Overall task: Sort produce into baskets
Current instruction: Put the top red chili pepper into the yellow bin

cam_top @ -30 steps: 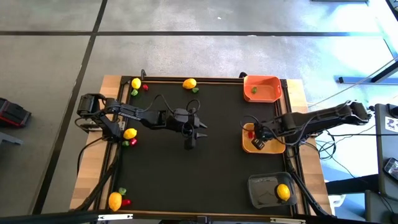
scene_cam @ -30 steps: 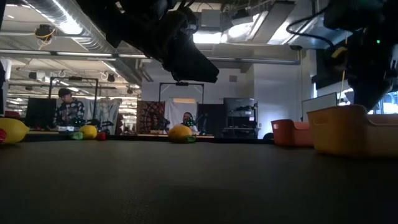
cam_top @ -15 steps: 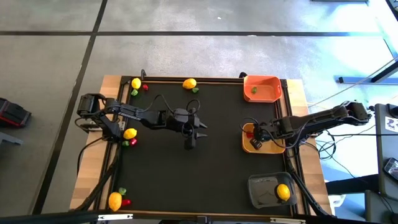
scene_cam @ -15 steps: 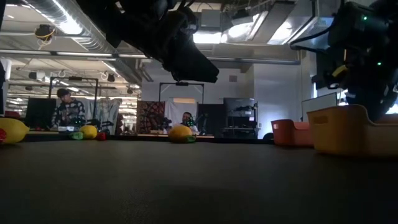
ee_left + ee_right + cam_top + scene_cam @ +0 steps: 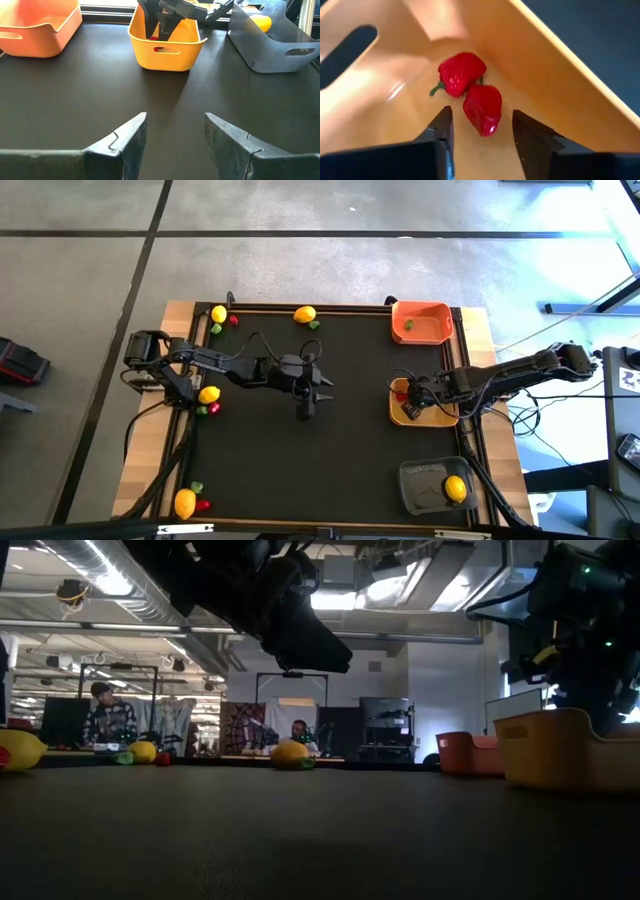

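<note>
Red piece dropped in the yellow basket (image 5: 436, 418).
Right gripper (image 5: 481, 131), jaws parted, releases red pieces (image 5: 482, 107); left gripper (image 5: 175, 135) waits open mid-table.

Left arm: stretched from the table's left edge toward its middle, wrist level.
Left gripper (image 5: 307, 408): fingers parted, nothing between them, clear of the surface.
Right arm: reaching in from the right edge, wrist tipped down.
Right gripper (image 5: 408, 409): fingers (image 5: 442, 131) apart, pointing downward.
</note>
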### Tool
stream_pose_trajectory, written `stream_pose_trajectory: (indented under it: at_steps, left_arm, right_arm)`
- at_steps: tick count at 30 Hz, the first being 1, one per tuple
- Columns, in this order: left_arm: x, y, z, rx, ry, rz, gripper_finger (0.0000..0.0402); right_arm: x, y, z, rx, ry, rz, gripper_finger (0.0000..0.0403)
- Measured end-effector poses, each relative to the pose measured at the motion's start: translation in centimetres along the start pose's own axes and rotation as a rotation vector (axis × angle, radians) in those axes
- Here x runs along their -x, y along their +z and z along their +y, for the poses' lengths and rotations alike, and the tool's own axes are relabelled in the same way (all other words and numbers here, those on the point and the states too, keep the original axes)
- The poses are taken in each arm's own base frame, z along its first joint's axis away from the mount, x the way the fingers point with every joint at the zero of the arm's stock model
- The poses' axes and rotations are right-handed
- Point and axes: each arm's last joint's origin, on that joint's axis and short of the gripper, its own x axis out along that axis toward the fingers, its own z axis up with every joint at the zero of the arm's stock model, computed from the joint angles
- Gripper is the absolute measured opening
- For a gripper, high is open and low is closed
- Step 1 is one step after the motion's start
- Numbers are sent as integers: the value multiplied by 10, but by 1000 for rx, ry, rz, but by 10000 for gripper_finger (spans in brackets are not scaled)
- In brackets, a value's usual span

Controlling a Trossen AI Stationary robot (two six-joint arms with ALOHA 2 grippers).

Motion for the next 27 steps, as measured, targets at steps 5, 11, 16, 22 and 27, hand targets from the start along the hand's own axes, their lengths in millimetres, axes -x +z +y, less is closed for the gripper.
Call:
stream_pose_trajectory:
  at_steps: [5,11,16,22,27]
  left_arm:
    - [0,0,0,2,0,0,189]
    - [0,0,0,17,0,-1,189]
    - [9,6,0,32,0,-3,189]
    - [37,18,1,63,59,7,189]
    - [63,22,9,102,212,47,189]
  right_arm:
    - [17,9,6,41,17,16,167]
    - [49,27,18,91,72,-29,172]
    - [70,41,26,125,124,-115,172]
    - [78,51,35,159,178,-229,172]
    - [79,56,40,183,210,-293,172]
